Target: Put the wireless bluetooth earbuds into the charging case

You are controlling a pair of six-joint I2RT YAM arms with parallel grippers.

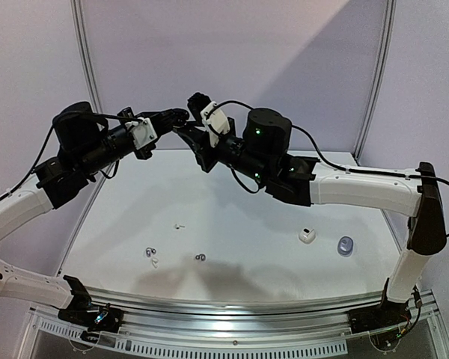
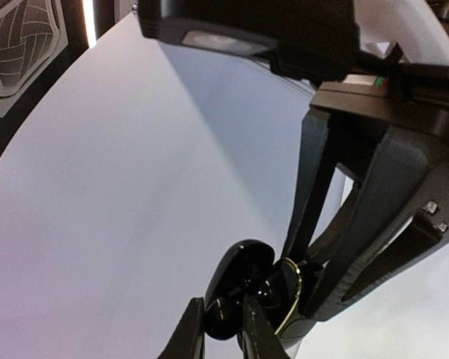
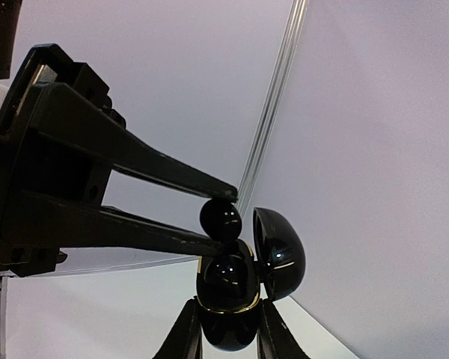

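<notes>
The step in hand is the insertion itself, done in mid-air, high over the tabletop [image 1: 232,202]. The right claw [image 3: 226,323] is clamped on the lower body of the black charging case [image 3: 226,299], whose lid [image 3: 279,253] stands hinged open to one side. The left claw [image 2: 223,318] pinches a black earbud [image 3: 220,218] at its very tips, just above the case's mouth (a second glossy bud may already sit inside, though I cannot be sure). Next, I judge, the left claw must press the bud straight down into a free well, then release without dragging it out. The spare earbuds [image 1: 151,253] lie far below both claws.
</notes>
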